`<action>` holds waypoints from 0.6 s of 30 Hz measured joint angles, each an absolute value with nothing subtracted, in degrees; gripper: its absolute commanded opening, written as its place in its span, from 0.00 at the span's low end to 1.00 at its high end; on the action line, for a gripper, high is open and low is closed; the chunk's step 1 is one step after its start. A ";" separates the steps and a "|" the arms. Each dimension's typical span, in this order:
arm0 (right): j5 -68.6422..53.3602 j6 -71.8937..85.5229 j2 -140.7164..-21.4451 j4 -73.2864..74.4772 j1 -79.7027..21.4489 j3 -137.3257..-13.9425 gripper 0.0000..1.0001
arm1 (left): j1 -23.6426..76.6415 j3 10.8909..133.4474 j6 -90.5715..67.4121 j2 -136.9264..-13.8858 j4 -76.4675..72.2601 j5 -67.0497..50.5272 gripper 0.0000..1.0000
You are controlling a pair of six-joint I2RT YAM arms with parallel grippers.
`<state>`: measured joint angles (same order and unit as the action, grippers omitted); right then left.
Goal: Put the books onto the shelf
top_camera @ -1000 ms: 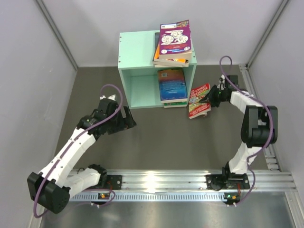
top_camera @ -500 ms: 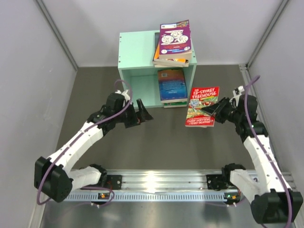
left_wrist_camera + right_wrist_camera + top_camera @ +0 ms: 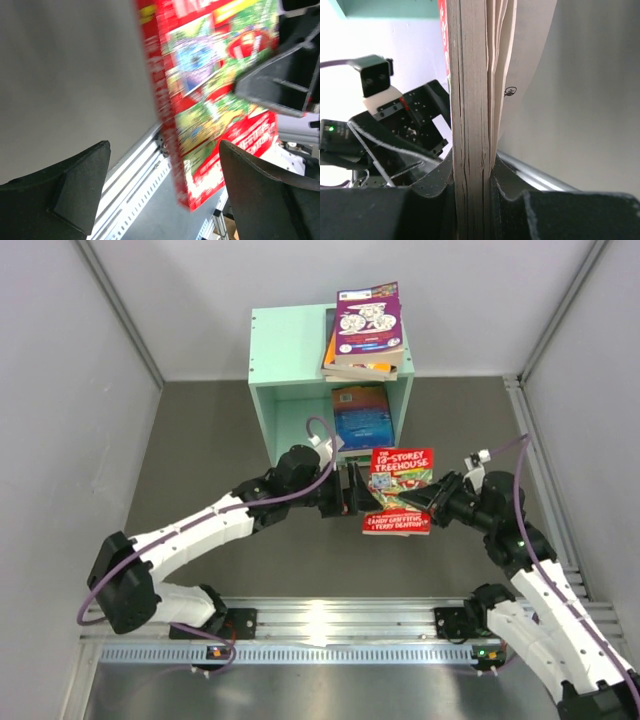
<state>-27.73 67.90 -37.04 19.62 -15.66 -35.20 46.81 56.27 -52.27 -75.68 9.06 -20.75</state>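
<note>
A red book [image 3: 400, 490] hangs above the table in front of the shelf [image 3: 295, 350], a mint-green box. My right gripper [image 3: 427, 498] is shut on the book's right side; its page edges [image 3: 472, 100] are pinched between the fingers of the right gripper [image 3: 472, 180]. My left gripper [image 3: 352, 492] stands open at the book's left edge. In the left wrist view the red book [image 3: 215, 85] has its lower corner between the wide jaws of the left gripper [image 3: 165, 195], touching neither. A purple book [image 3: 368, 318] tops a stack on the shelf, and a blue-orange book [image 3: 362, 415] lies inside.
Grey walls close in the table on the left, back and right. An aluminium rail [image 3: 330, 620] with both arm bases runs along the near edge. The left arm's wrist [image 3: 405, 125] shows just behind the book in the right wrist view.
The right arm has carried the red book from beside the shelf leftward and nearer, towards the table's middle. The left arm has swung right, its open gripper now at the book's left edge.
</note>
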 measured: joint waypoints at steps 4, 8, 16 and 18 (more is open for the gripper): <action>-25.56 71.61 -36.64 16.67 -21.28 -32.88 0.00 | 49.23 56.55 -53.63 -76.44 6.74 -19.77 0.56; -22.55 72.49 -36.47 15.81 -22.83 -31.46 0.00 | 49.95 56.58 -56.23 -76.77 4.69 -18.50 0.00; -21.21 71.46 -35.79 16.84 -23.11 -31.59 0.84 | 50.61 53.74 -58.08 -75.18 0.64 -16.12 0.00; -21.08 69.84 -35.79 19.33 -23.16 -32.53 1.00 | 51.27 53.10 -57.34 -73.84 2.09 -13.65 0.00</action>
